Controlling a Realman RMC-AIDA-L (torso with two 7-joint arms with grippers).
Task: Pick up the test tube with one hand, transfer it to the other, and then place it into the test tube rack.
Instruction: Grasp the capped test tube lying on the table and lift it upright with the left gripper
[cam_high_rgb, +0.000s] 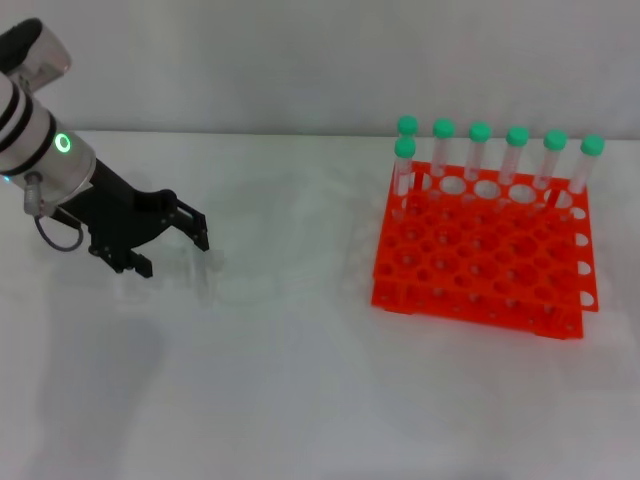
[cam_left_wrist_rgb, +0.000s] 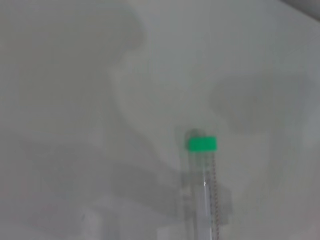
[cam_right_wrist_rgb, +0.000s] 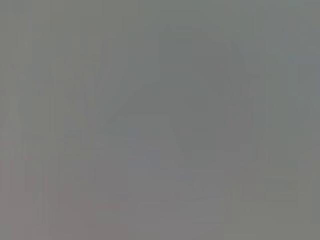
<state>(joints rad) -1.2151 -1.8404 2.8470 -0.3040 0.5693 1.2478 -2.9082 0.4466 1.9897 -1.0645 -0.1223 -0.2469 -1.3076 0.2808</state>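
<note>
One left gripper (cam_high_rgb: 175, 257) low over the white table (cam_high_rgb: 300, 400), fingers spread, nothing between them. One loose test tube (cam_left_wrist_rgb: 205, 180), which appears to lie flat on the table under the left wrist camera with its long axis running away from the wrist, green cap at the far end. One test tube rack (cam_high_rgb: 480, 260) at right, well apart from the gripper. Seven upright tubes (cam_high_rgb: 479, 150) in the rack: six along its back row, one just in front at the left end.

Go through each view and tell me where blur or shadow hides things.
Head view: sharp and evenly lit; the left hand throws only a faint shadow on the table, and the test tube rack reads clearly. Left wrist view: soft focus, broad grey shadows, one green-capped test tube legible. Right wrist view: featureless grey, nothing distinguishable.
</note>
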